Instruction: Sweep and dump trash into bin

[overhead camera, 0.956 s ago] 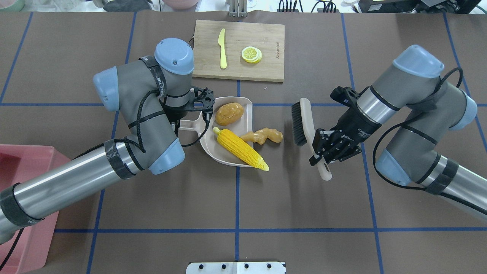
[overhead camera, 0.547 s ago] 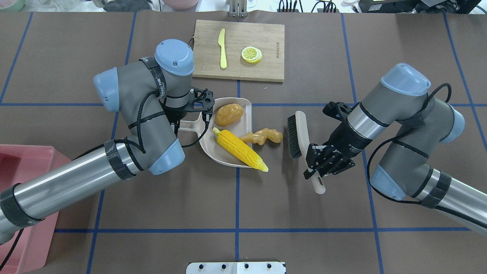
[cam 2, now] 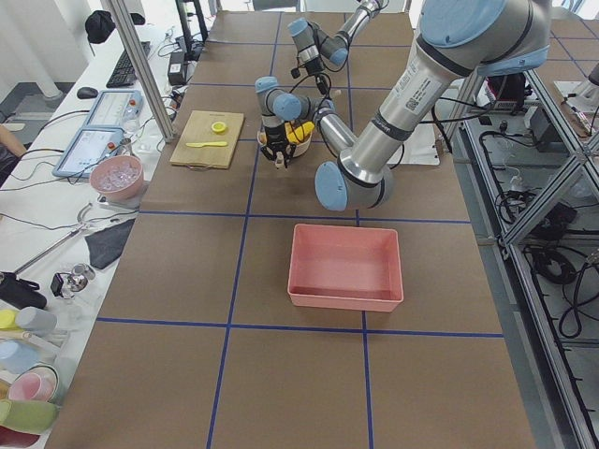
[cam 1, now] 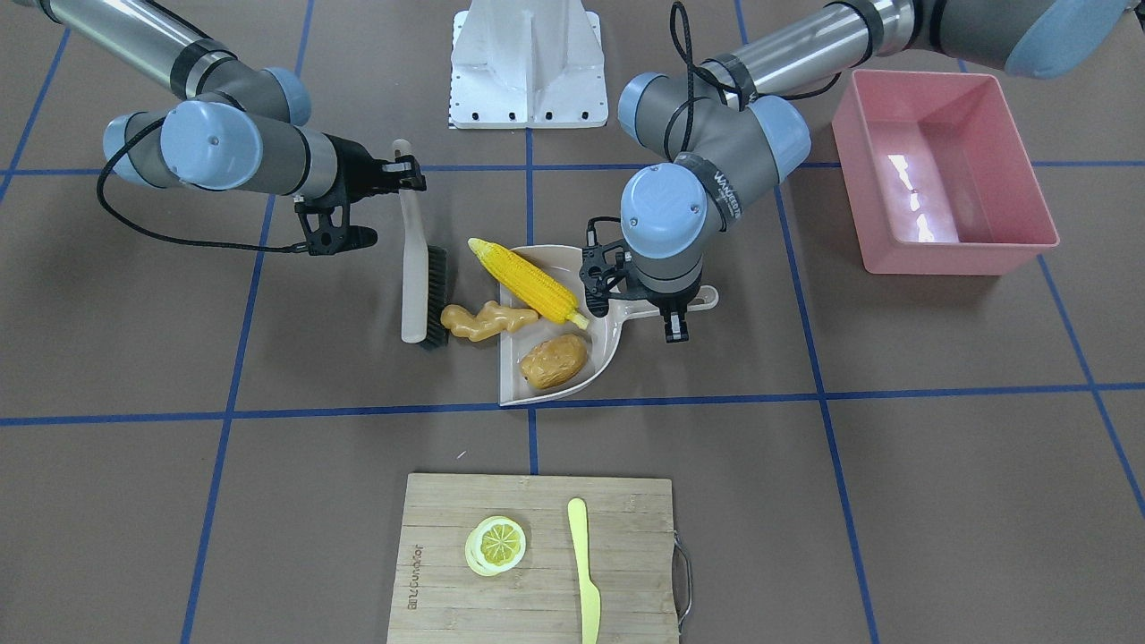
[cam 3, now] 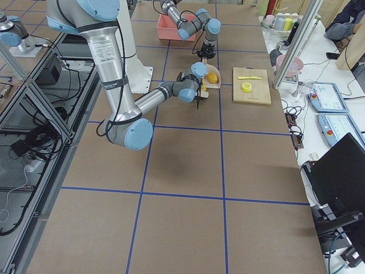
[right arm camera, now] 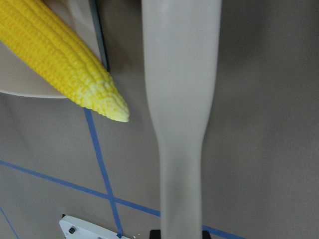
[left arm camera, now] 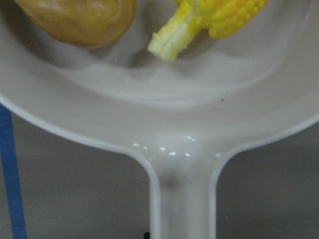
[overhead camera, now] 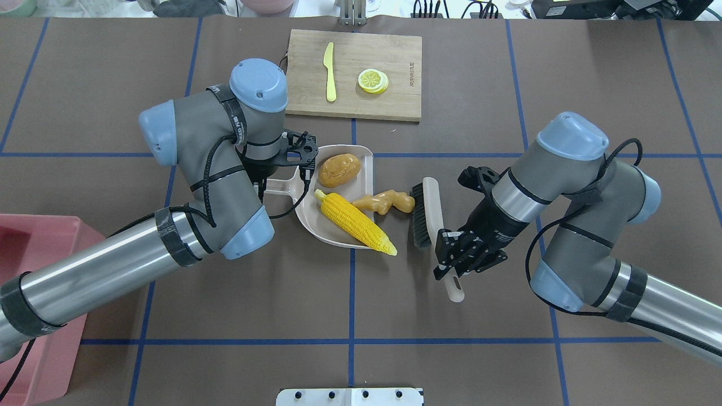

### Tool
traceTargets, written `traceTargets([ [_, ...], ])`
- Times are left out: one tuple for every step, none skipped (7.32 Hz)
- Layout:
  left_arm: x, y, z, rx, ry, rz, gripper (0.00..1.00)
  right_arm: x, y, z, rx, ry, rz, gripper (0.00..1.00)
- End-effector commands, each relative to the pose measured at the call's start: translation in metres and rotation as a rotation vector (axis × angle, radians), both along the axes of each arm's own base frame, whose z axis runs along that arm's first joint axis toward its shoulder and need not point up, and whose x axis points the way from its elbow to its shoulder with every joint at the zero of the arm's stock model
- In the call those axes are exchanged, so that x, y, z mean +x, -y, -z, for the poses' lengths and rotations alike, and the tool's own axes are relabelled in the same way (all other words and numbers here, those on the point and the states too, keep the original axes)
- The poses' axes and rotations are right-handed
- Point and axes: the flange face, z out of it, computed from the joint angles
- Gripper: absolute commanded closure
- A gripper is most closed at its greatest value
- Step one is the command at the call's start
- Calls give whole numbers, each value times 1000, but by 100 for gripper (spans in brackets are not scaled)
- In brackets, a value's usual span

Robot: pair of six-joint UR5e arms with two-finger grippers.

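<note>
- Both sets of jaws are closed on handles: the right jaws pinch the pale handle of the brush (overhead camera: 431,206), and the left jaws pinch the handle of the dustpan (overhead camera: 309,215).
- Three pieces of trash lie at the dustpan, in the middle of the table (overhead camera: 507,316).
- One potato (overhead camera: 339,169) sits fully inside the pan, near its back wall.
- One corn cob (overhead camera: 355,223) lies slantwise in the pan, its pointed tip sticking out past the open edge over the table.
- One ginger root (overhead camera: 386,202) lies across the pan's mouth, one end over the lip. The brush's dark bristles press against its other end.
- One pink bin (cam 1: 953,255), glossy inside, stands well apart from the pan on the robot's left.
- One wooden cutting board (overhead camera: 395,98) on the far side of the pan carries one yellow knife (overhead camera: 330,73) and one lemon slice (overhead camera: 373,80).
- Brown covering with a grid of blue tape lines tops the table.
- Metal framing runs along the robot's side of the table. A side bench holds tablets and a pink bowl (cam 2: 117,176).
</note>
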Motion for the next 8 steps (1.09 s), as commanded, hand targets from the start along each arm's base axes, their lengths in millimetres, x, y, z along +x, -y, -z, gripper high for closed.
traceTargets([
  [0,0,0,0,0,0,100,-21,4,19,-2,0,-3,100],
  [0,0,0,0,0,0,100,-24,7,25,-4,3,-5,100],
  [-1,1,-1,-1,1,1,100,-29,9,32,-4,8,-7,100],
  [-2,2,0,1,-1,3,100,-36,14,47,-15,11,-14,100],
  [-2,2,1,2,-4,4,100,-42,18,56,-15,13,-23,100],
  [-3,3,2,3,-9,5,100,-44,20,58,-11,11,-32,100],
  [-3,3,1,4,-12,4,100,-47,19,62,-10,13,-32,100],
  [-4,3,-4,17,-32,11,100,-56,24,79,-22,15,-42,100],
])
